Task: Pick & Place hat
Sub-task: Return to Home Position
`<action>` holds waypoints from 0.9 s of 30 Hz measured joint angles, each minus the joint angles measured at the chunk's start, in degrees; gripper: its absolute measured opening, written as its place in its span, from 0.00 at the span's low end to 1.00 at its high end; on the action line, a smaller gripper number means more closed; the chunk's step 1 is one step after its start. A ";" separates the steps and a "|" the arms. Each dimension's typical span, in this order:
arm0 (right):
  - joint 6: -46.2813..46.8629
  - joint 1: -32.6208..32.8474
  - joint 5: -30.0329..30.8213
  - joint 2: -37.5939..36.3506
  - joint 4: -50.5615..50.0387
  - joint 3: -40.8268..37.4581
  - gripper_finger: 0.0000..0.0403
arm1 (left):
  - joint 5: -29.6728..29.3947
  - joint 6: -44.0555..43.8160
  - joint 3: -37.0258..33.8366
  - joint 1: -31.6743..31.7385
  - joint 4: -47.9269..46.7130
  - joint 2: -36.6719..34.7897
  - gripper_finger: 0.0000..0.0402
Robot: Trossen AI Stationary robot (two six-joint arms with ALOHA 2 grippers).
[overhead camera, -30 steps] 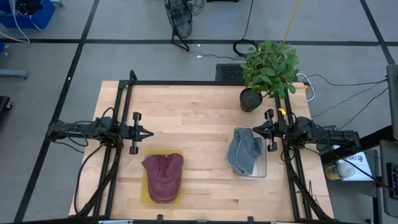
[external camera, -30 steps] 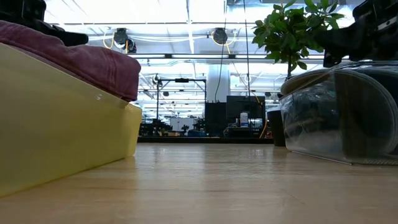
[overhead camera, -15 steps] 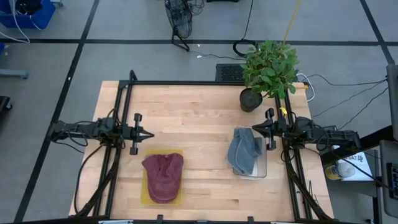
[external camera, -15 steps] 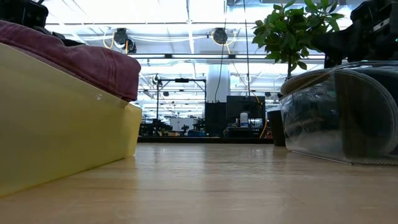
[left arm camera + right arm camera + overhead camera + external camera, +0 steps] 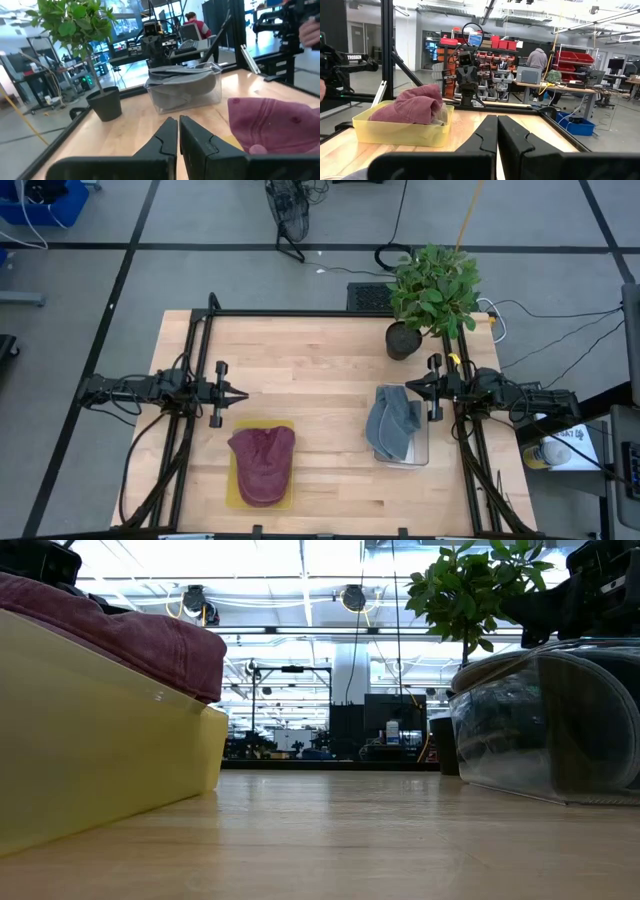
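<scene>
I see dark red cap point(image 5: 262, 463) here, crumpled, heaped in yellow bin point(image 5: 233, 499), bulging over rim, front-left of table point(image 5: 320, 380).

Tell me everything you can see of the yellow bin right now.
The yellow bin is a shallow, translucent plastic rectangle standing upright on the wooden table, on the left arm's side. A crumpled red cap fills it and bulges above the rim. The left gripper hangs beside it, not touching.

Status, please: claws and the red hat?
Left claw shut, empty, by yellow bin. Right claw shut, empty, by clear bin. Red hat in yellow bin. Nothing blocking.
</scene>
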 joint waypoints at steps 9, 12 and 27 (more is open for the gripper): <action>-0.02 0.00 -0.15 0.00 0.00 0.00 0.00 | -0.15 -2.51 -0.04 0.00 0.74 0.00 0.03; -0.07 0.00 -0.15 0.00 0.00 0.00 0.00 | -0.17 -2.62 -0.04 0.00 0.80 0.00 0.01; -0.07 0.00 -0.19 0.00 0.00 0.00 0.00 | -0.17 -2.60 -0.07 0.00 0.93 0.00 0.12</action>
